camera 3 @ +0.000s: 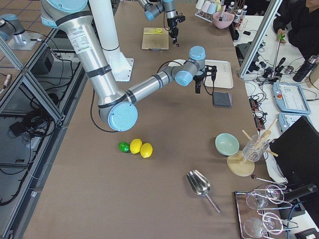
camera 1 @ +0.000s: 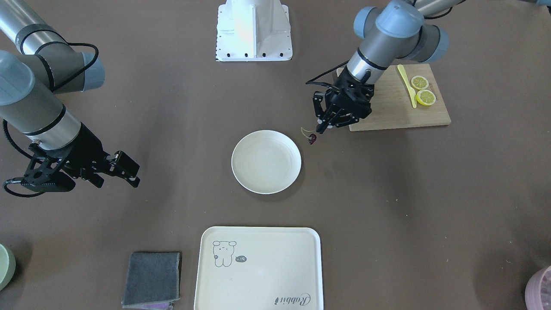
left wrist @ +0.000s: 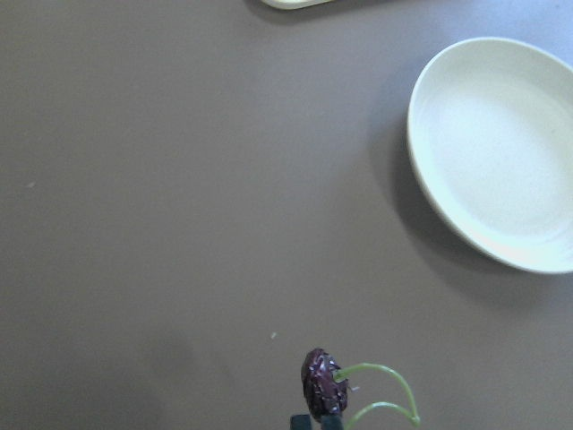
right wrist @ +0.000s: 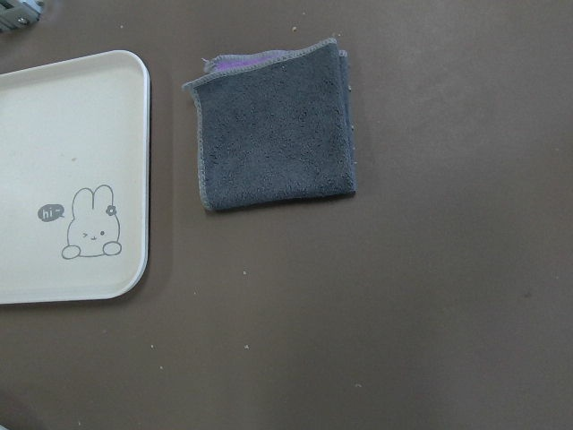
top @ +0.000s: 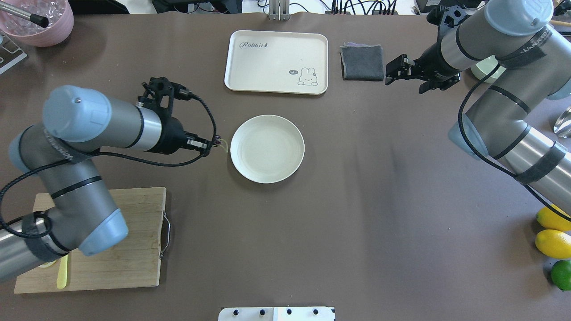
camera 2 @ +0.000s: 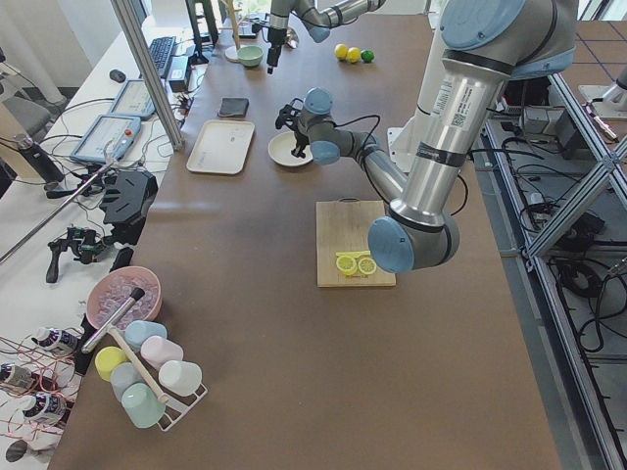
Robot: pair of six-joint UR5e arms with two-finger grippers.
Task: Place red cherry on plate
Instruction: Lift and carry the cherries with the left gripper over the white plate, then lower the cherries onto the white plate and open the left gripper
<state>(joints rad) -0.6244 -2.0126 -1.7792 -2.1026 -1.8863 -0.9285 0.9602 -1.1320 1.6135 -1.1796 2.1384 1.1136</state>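
The plate (top: 267,148) sits mid-desk (top: 357,200); rabbit tray (top: 276,62) beyond it, folded cloth (top: 362,62) right of the tray; cherry (camera 1: 312,138) beside the plate's left rim.

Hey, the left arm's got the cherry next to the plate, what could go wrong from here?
The red cherry hangs at the very tips of the left gripper, so it might slip out on the way. It is beside the plate, outside the rim; opening now would likely drop it on the table. Its loose stem could snag the rim.
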